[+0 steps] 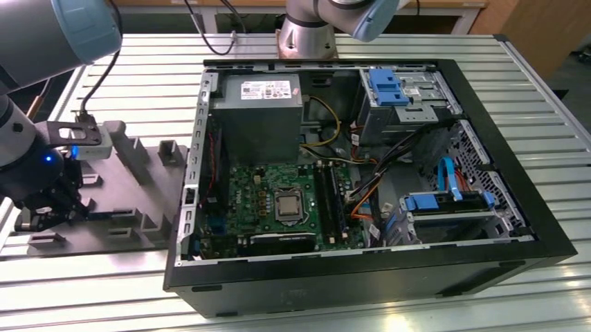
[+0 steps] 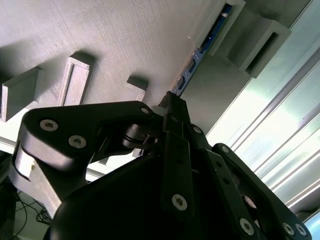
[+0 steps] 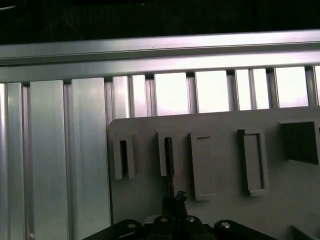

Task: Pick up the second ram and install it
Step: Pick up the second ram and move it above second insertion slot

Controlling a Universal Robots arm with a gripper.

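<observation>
The end effector looks pinched shut on one end of the second ram. The stick stands on edge in a slot of the grey holder on the table (off to the exterior view's left of the open PC case). I'd call this the pick-up step, not yet lifted. Getting it out calls for a straight pull along the slot, no twisting.

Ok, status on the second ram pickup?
End effector shut on the second ram, over the grey fixture. Ram seated in the fixture, not lifted. Nothing blocking it.
</observation>
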